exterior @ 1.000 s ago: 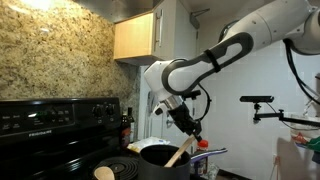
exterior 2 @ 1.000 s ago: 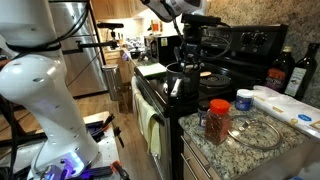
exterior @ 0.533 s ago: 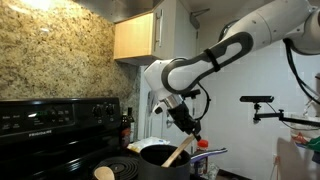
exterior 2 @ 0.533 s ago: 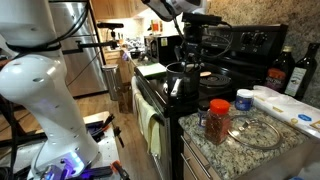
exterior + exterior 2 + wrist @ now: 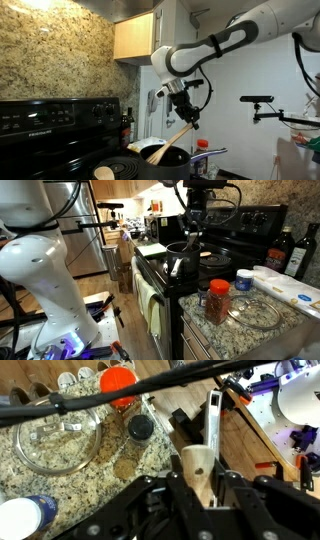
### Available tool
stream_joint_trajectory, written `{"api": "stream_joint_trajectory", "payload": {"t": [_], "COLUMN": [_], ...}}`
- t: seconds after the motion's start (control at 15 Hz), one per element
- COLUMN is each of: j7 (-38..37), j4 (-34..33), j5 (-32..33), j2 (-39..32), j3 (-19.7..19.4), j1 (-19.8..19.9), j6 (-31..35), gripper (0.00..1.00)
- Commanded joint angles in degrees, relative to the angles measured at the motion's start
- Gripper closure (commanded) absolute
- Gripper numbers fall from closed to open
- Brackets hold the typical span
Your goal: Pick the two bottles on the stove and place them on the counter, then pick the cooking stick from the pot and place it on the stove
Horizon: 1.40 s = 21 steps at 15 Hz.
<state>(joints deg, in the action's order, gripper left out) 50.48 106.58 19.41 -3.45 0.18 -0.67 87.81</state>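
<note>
Gripper (image 5: pixel 187 118) tight around cooking stick (image 5: pixel 169 142); arm (image 5: pixel 215 45) arched over pot (image 5: pixel 181 156)

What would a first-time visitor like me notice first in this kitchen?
Most striking is the big white robot arm reaching over the black stove, its gripper clamped on a light wooden stick that slants down toward the dark pot. Next comes the red-capped bottle standing on the speckled granite counter beside the stove.
</note>
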Motion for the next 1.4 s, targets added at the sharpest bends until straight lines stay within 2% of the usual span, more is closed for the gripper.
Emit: {"api": "stream_joint_trajectory", "payload": {"t": [0.0,0.87,1.07,1.33], "j7": [-0.4,-1.0,-0.5,-0.8], "j4": [-0.8,-0.5,-0.4,-1.6], "j5": [-3.1,-10.8,-15.3,-26.8], "j2": [3.2,10.9,12.3,8.1], "j3": [-0.9,-2.7,-2.7,-2.3], "j1": [1.3,0.7,0.2,-1.0], "j6": [-1.5,-1.7,-2.1,0.4], "gripper": [0.86,0.86,0.86,0.86]}}
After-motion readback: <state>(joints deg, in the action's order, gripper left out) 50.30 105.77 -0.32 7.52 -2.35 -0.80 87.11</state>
